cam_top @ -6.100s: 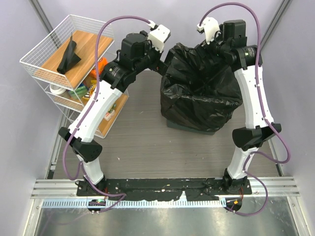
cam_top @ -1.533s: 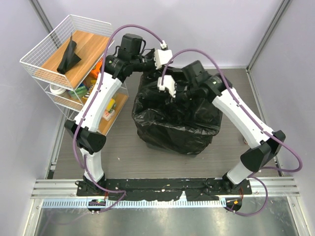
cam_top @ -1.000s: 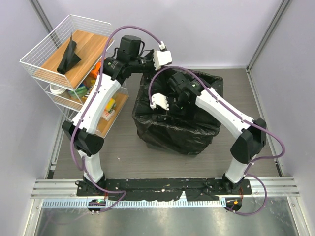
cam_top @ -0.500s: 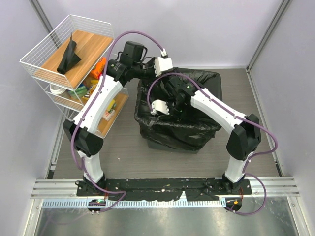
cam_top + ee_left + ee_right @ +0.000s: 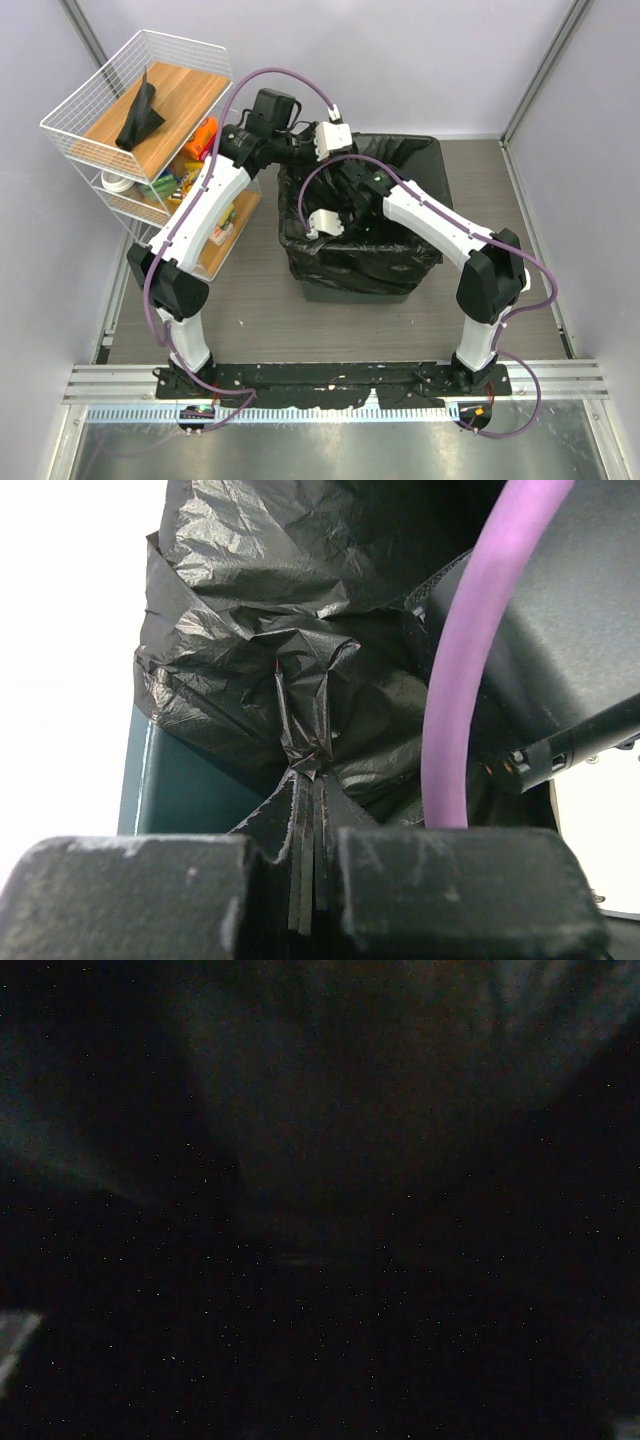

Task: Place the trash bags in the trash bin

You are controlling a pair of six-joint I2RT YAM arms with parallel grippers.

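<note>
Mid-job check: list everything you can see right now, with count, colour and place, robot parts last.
trash bin: 1, dark grey-green, centre of the table
trash bag: 1, black, opened inside the bin, edge draped down its sides
folded trash bag: 1, black, top wooden shelf of the rack
wire shelf rack: 1, white, far left
snack packets: several, orange, green and yellow, rack's lower tiers
table: 1, grey wood grain
left gripper: 1, black, jaws shut on the bag's edge at the bin's far-left corner
right gripper: 1, black, down inside the bag; jaws hidden in the dark
</note>
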